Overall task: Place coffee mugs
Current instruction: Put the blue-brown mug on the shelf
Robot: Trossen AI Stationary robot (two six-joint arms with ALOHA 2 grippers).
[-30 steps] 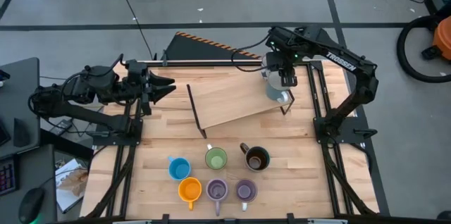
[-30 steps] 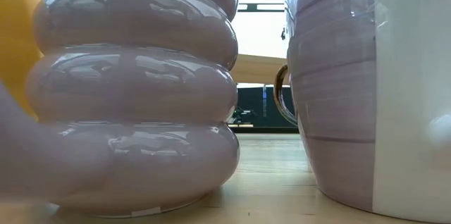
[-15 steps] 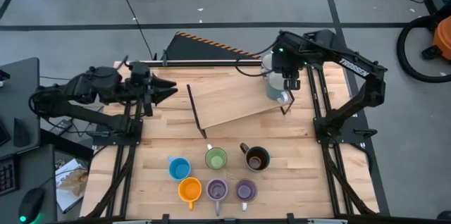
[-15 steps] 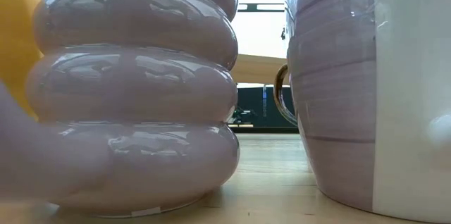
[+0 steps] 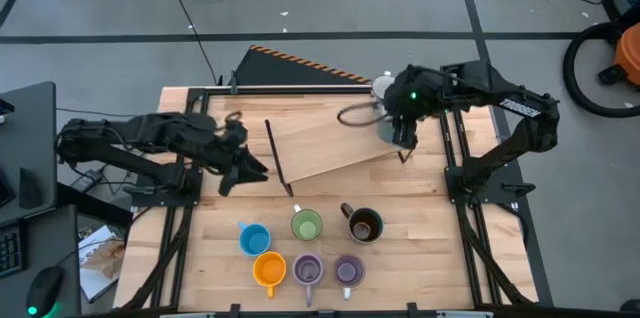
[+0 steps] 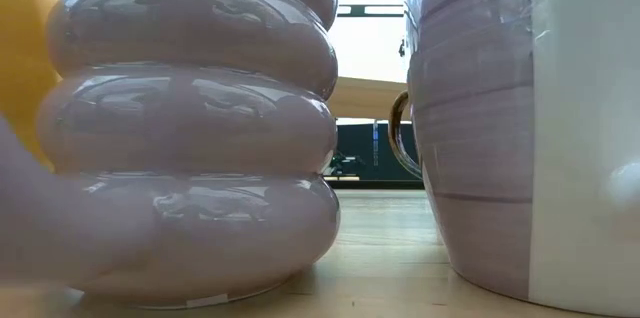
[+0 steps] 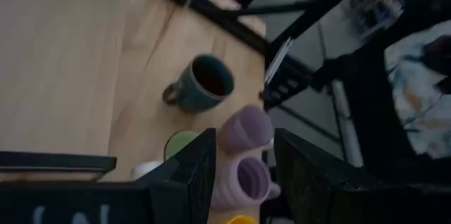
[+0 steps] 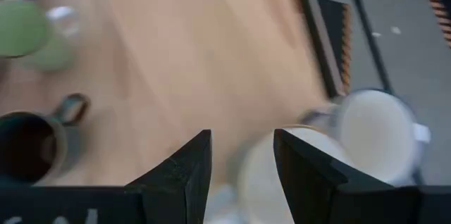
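Observation:
Six mugs stand near the table's front edge: blue point(image 5: 254, 238), green point(image 5: 306, 225), dark brown point(image 5: 363, 225), orange point(image 5: 268, 270) and two purple point(image 5: 307, 271) point(image 5: 348, 271). A white mug point(image 5: 382, 87) and a pale grey-white mug point(image 5: 388, 128) stand at the right end of a tilted wooden shelf board point(image 5: 330, 143). My left gripper point(image 5: 255, 170) point(image 7: 244, 139) is open and empty, left of the board. My right gripper point(image 5: 403, 141) point(image 8: 242, 136) is open above the pale mug point(image 8: 282, 164), with the white mug point(image 8: 373, 136) beyond it.
The board rests on thin black stands point(image 5: 277, 158). Black frame rails point(image 5: 455, 148) run along both sides of the table. The low view is filled by a ribbed purple mug point(image 6: 190, 128) and the other purple mug point(image 6: 480, 128). Bare wood lies between the board and the mugs.
My left gripper has gone from the far left corner toward the table's right and near edge, and now stands beside the board's left end. My right gripper has shifted a little toward the near edge, over the pale mug. No mug has moved.

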